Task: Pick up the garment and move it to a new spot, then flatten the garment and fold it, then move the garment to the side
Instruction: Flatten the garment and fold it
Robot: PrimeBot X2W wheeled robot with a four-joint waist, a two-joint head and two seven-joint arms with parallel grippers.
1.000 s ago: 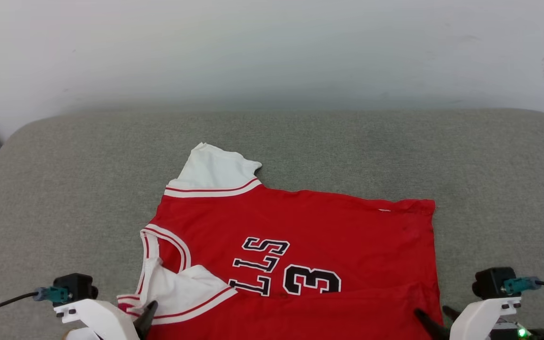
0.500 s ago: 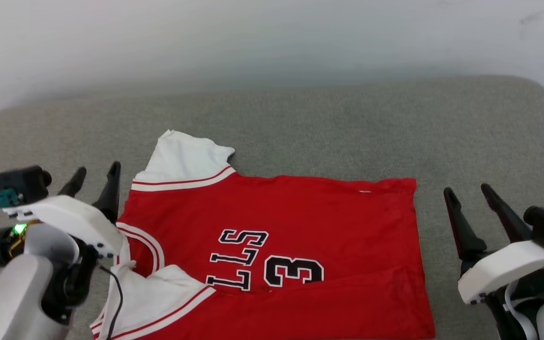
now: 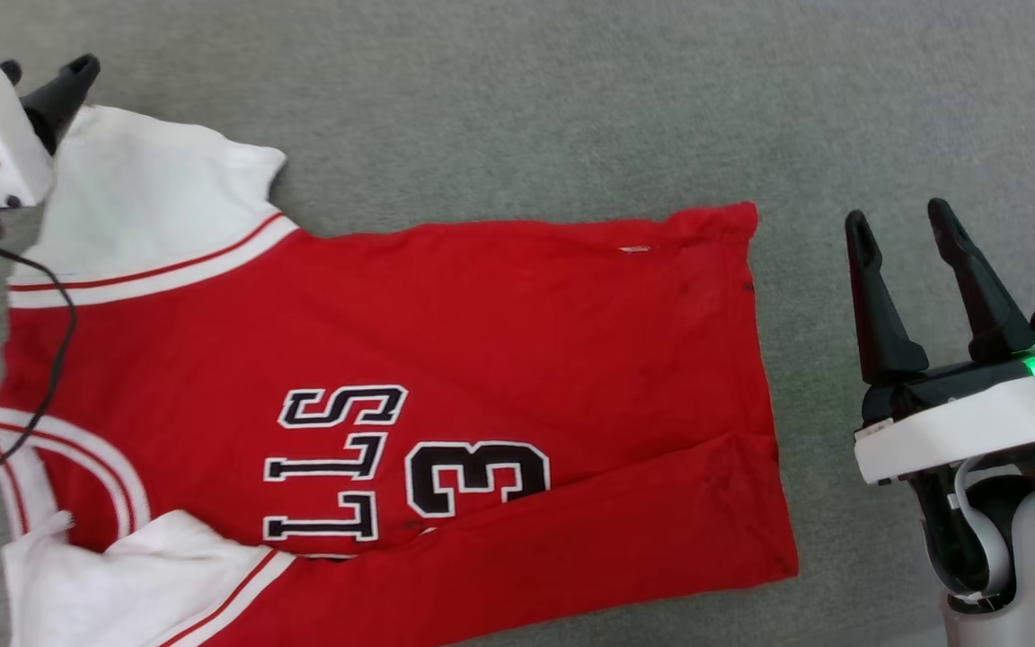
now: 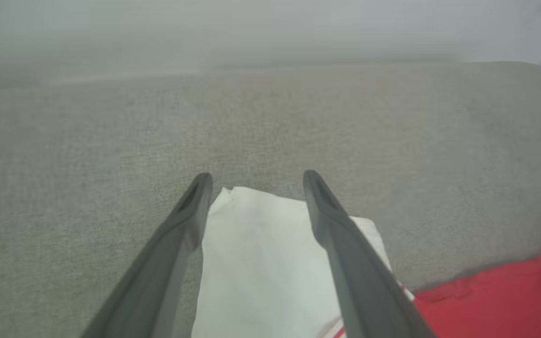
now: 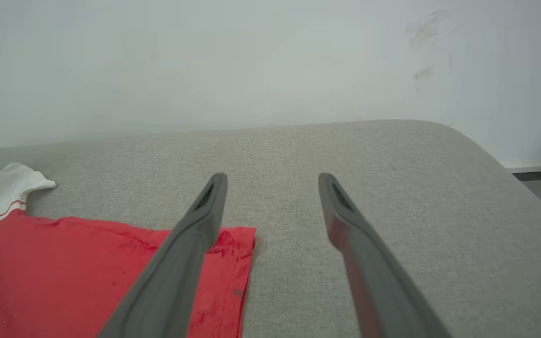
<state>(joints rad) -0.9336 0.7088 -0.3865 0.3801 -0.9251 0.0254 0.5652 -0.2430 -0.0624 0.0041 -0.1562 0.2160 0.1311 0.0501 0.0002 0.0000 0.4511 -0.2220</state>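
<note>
1. Left gripper (image 3: 44, 70): fingers spread, nothing held. In the left wrist view the two tips stand either side of the far corner of the white sleeve (image 4: 261, 244). Can't tell whether they touch the cloth.
2. Right gripper (image 3: 898, 216): also spread wide and empty, just beside the hem, over bare grey cushion (image 3: 499, 99). In the right wrist view its left finger crosses in front of the hem corner.
3. Garment (image 3: 482, 332): red jersey lying front up on the cushion, collar toward the robot's left, hem toward its right.
4. Near long edge is folded over onto the front, covering part of the print. Letters "LLS" and a "3" are readable, turned sideways.
5. Second sleeve (image 3: 122, 584): white, bunched at lower left of the head view, beside the striped collar.
6. Black cable (image 3: 66, 364) from the left arm hangs across the shoulder area.
7. Pale wall (image 5: 204, 56) behind the cushion.
</note>
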